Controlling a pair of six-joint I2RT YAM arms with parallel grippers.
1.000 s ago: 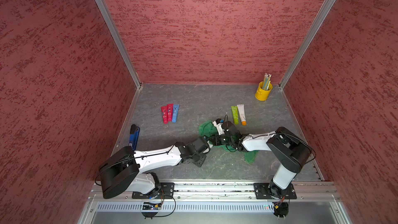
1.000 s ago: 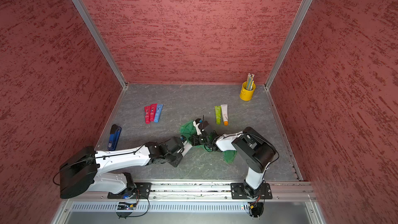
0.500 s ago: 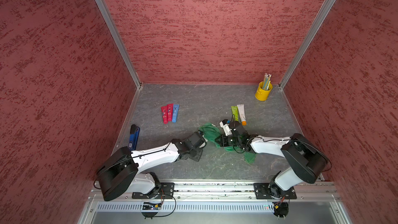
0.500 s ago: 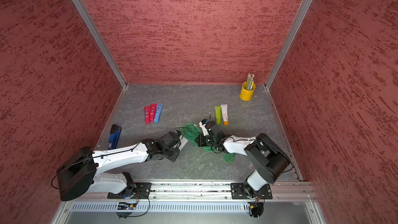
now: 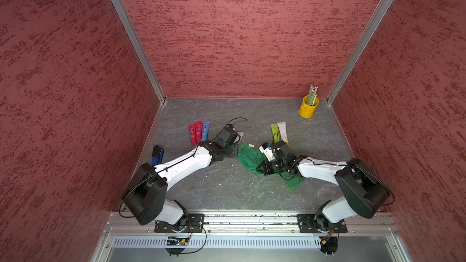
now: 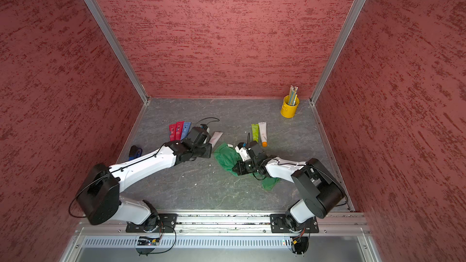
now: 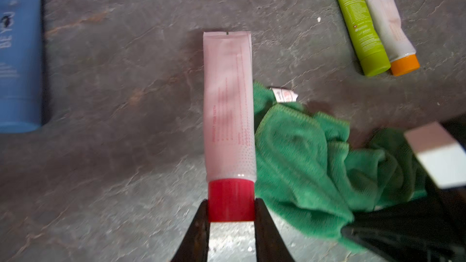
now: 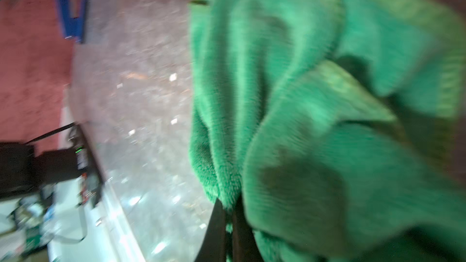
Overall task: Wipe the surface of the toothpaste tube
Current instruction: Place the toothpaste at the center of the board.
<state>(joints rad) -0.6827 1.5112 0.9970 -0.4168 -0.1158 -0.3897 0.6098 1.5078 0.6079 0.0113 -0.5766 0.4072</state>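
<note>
Left claw (image 7: 231, 206) on cap (image 7: 230, 191) of toothpaste tube (image 7: 228, 102), plain only from left wrist.

lab robot cell: red panels (image 5: 227, 34) and aluminium posts (image 5: 131, 36) are enclosing a grey floor (image 5: 227, 187); a rail (image 5: 252, 219) is carrying arms (image 5: 186, 162).

The pale pink, red-capped toothpaste tube (image 7: 228, 107) was held up off the floor (image 7: 113, 71) mid-scene, with the crumpled green cloth (image 7: 302, 160) just right of it.

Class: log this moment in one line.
left gripper: shut on toothpaste tube cap | right gripper: shut on green cloth | cloth beside tube
</note>
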